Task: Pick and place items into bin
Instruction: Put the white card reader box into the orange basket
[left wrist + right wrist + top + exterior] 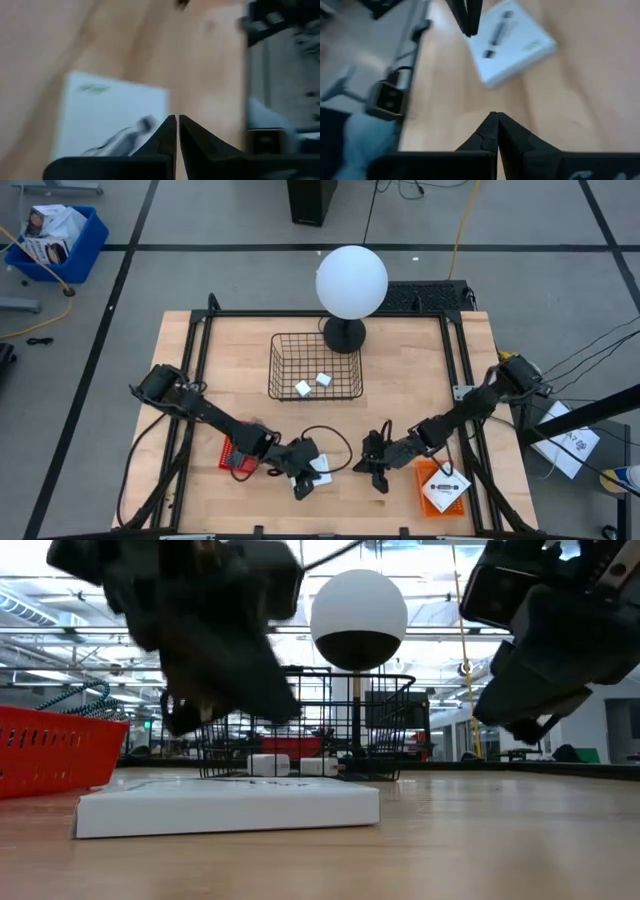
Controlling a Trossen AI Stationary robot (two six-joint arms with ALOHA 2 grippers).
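A white flat card with black marks lies flat on the wooden table, near its near edge. My left gripper hovers just above the card's near side, shut, not touching it. My right gripper is shut too, a short way to the card's right, above bare wood. Two tiny white blocks rest on the floor of the black wire basket. No teal-handled or grey metal tool shows.
A lamp with a white globe stands behind the basket. A red tray sits left of the card, under the left arm. An orange tray lies at the near right. A black cable loops between the grippers.
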